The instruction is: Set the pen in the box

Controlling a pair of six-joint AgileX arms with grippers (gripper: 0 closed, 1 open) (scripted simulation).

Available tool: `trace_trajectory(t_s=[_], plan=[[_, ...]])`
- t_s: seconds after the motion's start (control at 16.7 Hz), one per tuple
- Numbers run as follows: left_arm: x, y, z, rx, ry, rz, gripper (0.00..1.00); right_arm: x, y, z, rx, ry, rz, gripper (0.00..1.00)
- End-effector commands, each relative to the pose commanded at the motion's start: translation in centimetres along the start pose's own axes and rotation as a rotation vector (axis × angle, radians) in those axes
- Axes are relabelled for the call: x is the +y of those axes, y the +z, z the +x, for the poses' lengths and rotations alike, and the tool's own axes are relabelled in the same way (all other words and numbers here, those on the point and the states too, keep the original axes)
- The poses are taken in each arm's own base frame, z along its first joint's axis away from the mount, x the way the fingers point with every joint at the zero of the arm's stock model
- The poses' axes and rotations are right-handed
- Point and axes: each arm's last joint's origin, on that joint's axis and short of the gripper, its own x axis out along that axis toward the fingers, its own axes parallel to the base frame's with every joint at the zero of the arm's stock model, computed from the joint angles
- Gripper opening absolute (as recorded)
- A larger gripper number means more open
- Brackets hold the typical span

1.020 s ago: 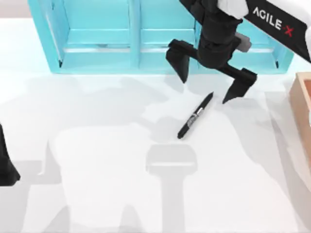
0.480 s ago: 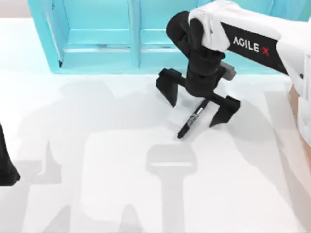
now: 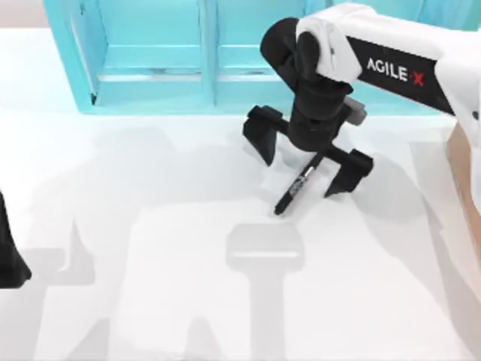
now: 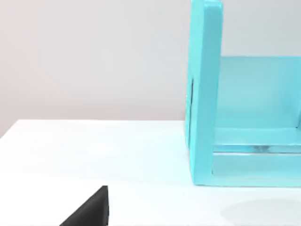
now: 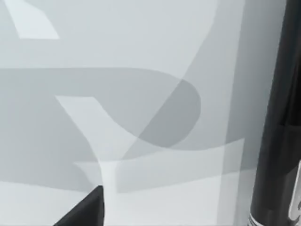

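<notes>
My left arm (image 3: 9, 252) sits parked at the table's left edge; I cannot tell its claw's state. On the white table (image 3: 150, 286) lies the pen (image 3: 293, 193), a slim black marker with a small pale label band at its middle, set on a slant. My right gripper (image 3: 304, 160) hangs over it, fingers spread wide, one on either side of the pen's upper half. Just behind stands the teal shelf unit (image 3: 158, 60).
</notes>
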Motion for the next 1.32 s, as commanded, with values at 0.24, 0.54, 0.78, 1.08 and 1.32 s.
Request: trace_trajectory(t_s=[0.24,0.54,0.78,1.08,1.32], plan=[[0.0,0.0,0.0,0.0,0.0,0.0,1.0,0.0,0.0,0.0,0.0,0.0,0.0,0.77],[0.0,0.0,0.0,0.0,0.0,0.0,1.0,0.0,0.0,0.0,0.0,0.0,0.0,0.4],[0.0,0.0,0.0,0.0,0.0,0.0,1.0,0.0,0.0,0.0,0.0,0.0,0.0,0.1],[0.0,0.0,0.0,0.0,0.0,0.0,1.0,0.0,0.0,0.0,0.0,0.0,0.0,0.0],[0.0,0.0,0.0,0.0,0.0,0.0,1.0,0.0,0.0,0.0,0.0,0.0,0.0,0.0]])
